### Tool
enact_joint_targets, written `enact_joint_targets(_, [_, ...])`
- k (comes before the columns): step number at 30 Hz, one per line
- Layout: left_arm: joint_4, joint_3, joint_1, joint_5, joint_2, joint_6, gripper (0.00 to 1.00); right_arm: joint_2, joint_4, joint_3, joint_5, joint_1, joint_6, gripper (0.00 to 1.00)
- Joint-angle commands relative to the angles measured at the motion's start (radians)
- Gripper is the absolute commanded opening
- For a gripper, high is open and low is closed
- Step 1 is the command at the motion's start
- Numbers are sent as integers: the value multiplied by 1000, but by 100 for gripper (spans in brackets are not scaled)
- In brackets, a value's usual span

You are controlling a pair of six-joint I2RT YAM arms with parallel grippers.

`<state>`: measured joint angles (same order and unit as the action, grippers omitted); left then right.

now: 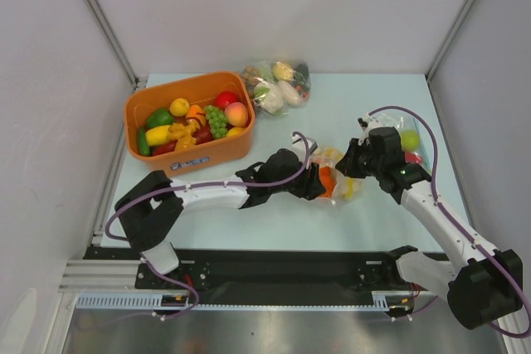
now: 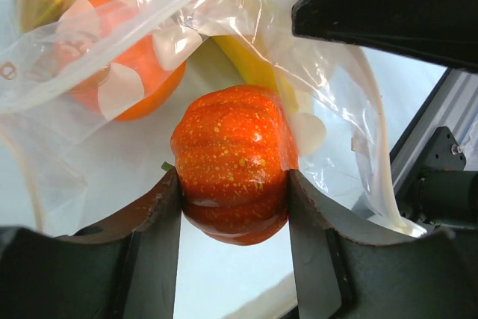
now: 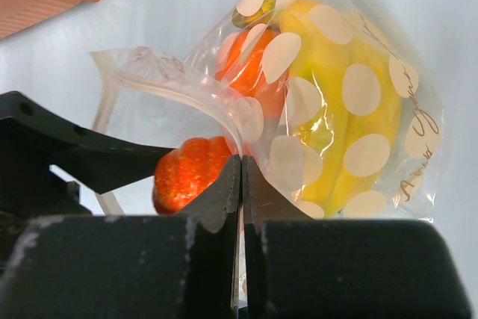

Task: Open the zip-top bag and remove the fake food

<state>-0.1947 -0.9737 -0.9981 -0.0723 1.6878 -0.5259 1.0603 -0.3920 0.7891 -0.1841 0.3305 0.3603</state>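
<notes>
The zip-top bag (image 1: 342, 180), clear with pale dots, lies mid-table between both arms with its mouth open. My left gripper (image 2: 233, 184) is shut on an orange speckled toy pumpkin (image 2: 233, 158) at the bag's mouth, one finger on each side of it. An orange (image 2: 138, 72) and a yellow banana (image 2: 250, 65) are still inside the film. My right gripper (image 3: 241, 166) is shut on the bag's edge (image 3: 224, 113), with the banana (image 3: 328, 65) and the pumpkin (image 3: 187, 173) on either side of it. From above, the left gripper (image 1: 322, 181) and right gripper (image 1: 353, 163) nearly meet over the bag.
An orange basket (image 1: 134, 113) full of toy fruit stands at the back left. A second filled clear bag (image 1: 278, 84) lies to the right of it, near the back wall. A green and a red toy (image 1: 410, 140) sit beside the right arm. White walls close in three sides.
</notes>
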Motion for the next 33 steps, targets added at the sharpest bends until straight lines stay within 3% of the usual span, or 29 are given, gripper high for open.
enact_joint_targets(1, [20,1,13,37,-83,32,0,-2,19,-2,9,-4,-21,0])
enact_joint_targets(9, [-5,-13,39,60,-152,49,0,-2,18,-2,9,-5,-24,0])
enact_joint_targets(20, [103,-45,122,34,-290,98,0,0,19,-13,17,-5,-32,0])
enact_joint_targets(29, [259,-62,268,69,-511,210,0,18,39,-16,-2,-7,-26,0])
enact_joint_targets(33, [290,-89,419,109,-516,253,0,17,39,-17,-6,-8,-24,0])
